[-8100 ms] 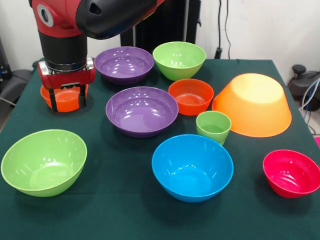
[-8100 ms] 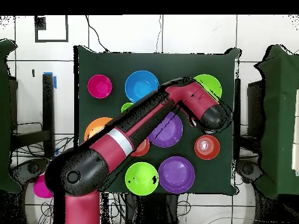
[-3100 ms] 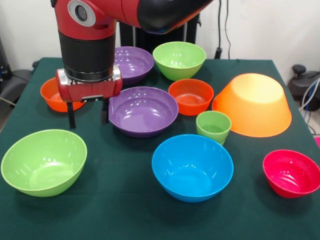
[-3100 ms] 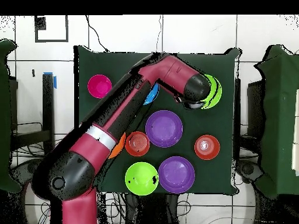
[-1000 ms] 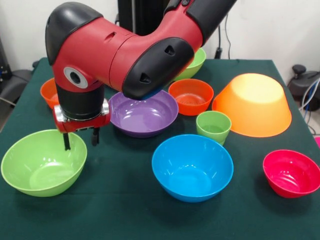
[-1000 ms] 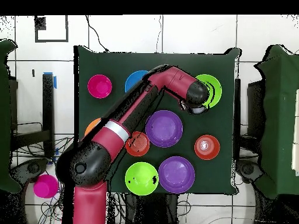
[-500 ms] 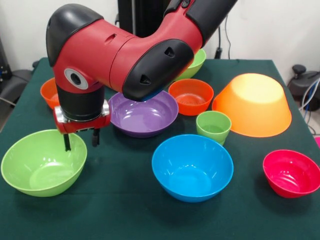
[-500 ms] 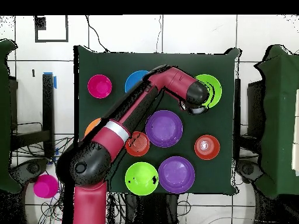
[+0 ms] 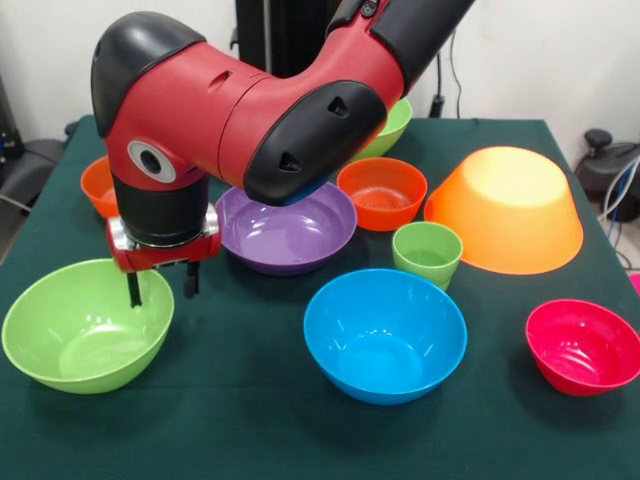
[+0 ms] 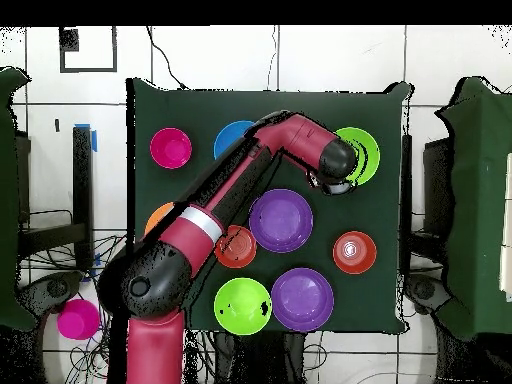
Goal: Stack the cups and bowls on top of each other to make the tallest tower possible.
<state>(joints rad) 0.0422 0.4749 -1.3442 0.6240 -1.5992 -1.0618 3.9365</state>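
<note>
My gripper [image 9: 160,286] is open and hangs over the far right rim of a light-green bowl [image 9: 88,322] at the front left. One finger [image 9: 133,290] is inside the rim and the other is outside. In the overhead view the gripper [image 10: 340,181] is beside that bowl [image 10: 364,152]. A light-green cup [image 9: 427,253] stands mid-table, beside a blue bowl [image 9: 385,333]. A purple bowl [image 9: 285,225], two orange-red bowls [image 9: 382,192] [image 9: 98,185], an upturned orange-yellow bowl [image 9: 508,208] and a pink-red bowl [image 9: 583,345] stand apart. The arm hides most of the back green bowl [image 9: 392,122].
The overhead view shows the second purple bowl [image 10: 302,298] and the back green bowl [image 10: 243,305] near the robot's base. The arm [image 10: 230,205] spans the dark green table [image 10: 385,110] and covers the cup. A pink object [image 10: 75,318] lies off the table.
The gripper has moved from the left orange-red bowl, past the purple bowl, down to the near green bowl's rim. In the last second it has hardly moved. No bowl has shifted.
</note>
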